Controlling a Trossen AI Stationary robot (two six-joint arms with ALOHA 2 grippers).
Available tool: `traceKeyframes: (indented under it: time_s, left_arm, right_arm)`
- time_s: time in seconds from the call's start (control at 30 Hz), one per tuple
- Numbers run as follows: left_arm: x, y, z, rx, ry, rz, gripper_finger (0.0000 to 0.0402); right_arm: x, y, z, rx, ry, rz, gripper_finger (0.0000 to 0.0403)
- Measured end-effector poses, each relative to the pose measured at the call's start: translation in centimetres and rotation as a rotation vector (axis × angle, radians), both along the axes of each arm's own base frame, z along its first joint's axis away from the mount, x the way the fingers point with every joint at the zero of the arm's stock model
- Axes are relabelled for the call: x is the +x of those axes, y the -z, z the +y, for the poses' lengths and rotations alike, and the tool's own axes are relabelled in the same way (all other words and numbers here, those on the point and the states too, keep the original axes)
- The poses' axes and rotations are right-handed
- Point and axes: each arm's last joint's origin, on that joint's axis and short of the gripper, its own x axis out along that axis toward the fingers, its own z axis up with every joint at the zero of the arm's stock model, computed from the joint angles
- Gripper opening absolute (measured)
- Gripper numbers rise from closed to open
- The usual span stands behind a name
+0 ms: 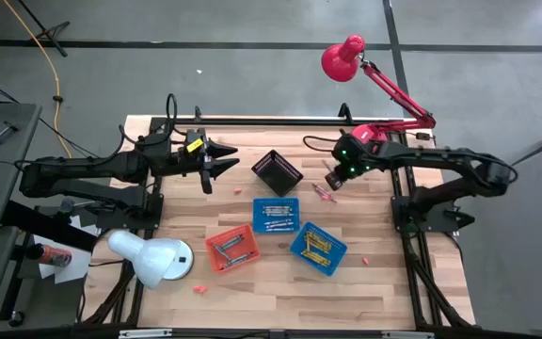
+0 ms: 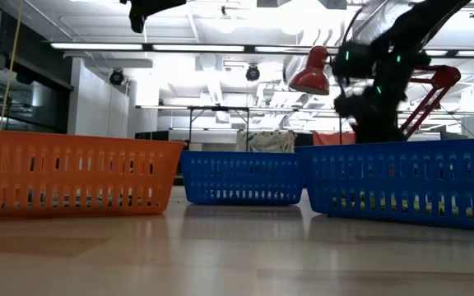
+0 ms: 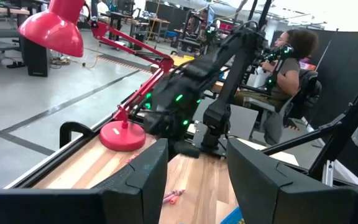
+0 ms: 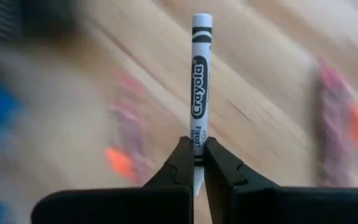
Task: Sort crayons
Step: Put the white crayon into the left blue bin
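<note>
1. At the near edge of the worktop (image 1: pixel 252 282) a loose pink crayon (image 1: pixel 199 288) lies by itself, just beside a white lamp (image 1: pixel 154 258) at the near left corner.
2. Another small pink crayon (image 1: pixel 366 258) lies toward the near right side, apart from the baskets.
3. An orange basket (image 1: pixel 231 248) sits left of centre near the front, with a few crayons lying in it.
4. A blue basket (image 1: pixel 318 248) sits to its right, holding yellowish crayons.
5. A second blue basket (image 1: pixel 277 215) stands just behind those two, with grey crayons in it.
6. A black basket (image 1: pixel 277 172) stands farther back, near the middle of the worktop.
7. A couple of red and pink crayons (image 1: pixel 323 193) lie on the wood between the black basket and the right side.
8. The right gripper (image 4: pixel 199 163) hangs just above those crayons; its fingers are pinched tight on the lower end of a white-wrapped crayon (image 4: pixel 200 87), which sticks straight out beyond the fingertips.
9. The left gripper (image 1: pixel 222 158) hovers over the far left part of the worktop, its fingers spread apart and holding nothing.
10. A red lamp (image 1: pixel 344 58) stands at the far right corner.
</note>
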Motion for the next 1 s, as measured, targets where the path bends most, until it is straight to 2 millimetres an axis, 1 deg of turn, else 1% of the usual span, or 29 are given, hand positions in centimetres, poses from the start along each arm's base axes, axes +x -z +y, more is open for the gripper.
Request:
traceKeyframes:
  time_s: [0.13, 0.27, 0.33, 0.43, 0.6, 0.8, 0.9, 1.0]
  left_arm:
    - [0.0, 0.0, 0.1, 0.001, -0.025, 0.001, 0.0154]
    - [0.0, 0.0, 0.1, 0.001, -0.027, 0.001, 0.0154]
    - [0.0, 0.0, 0.1, 0.001, -0.027, 0.001, 0.0154]
    - [0.0, 0.0, 0.1, 0.000, -0.027, 0.002, 0.0154]
    - [0.0, 0.0, 0.1, 0.000, -0.027, 0.003, 0.0154]
    - [0.0, 0.0, 0.1, 0.000, -0.027, 0.003, 0.0154]
    - [0.0, 0.0, 0.1, 0.000, -0.028, 0.003, 0.0154]
    - [0.0, 0.0, 0.1, 0.000, -0.028, 0.003, 0.0154]
  right_arm:
    - [2.3, -2.9, 1.4, -0.078, -0.048, -0.332, 0.0002]
    - [4.5, -5.5, 2.5, -0.129, -0.071, -0.638, 0.0001]
    - [5.2, -6.4, 2.9, -0.145, -0.079, -0.751, 0.0001]
    - [5.7, -7.5, 3.4, -0.183, -0.115, -0.868, 0.0001]
    - [6.1, -8.7, 4.3, -0.223, -0.163, -0.981, 0.0001]
    - [6.3, -9.1, 4.6, -0.260, -0.134, -1.014, 0.0001]
    - [6.3, -9.1, 4.9, -0.262, -0.164, -1.015, 0.0001]
    - [6.4, -9.1, 5.3, -0.250, -0.229, -1.019, 0.0001]
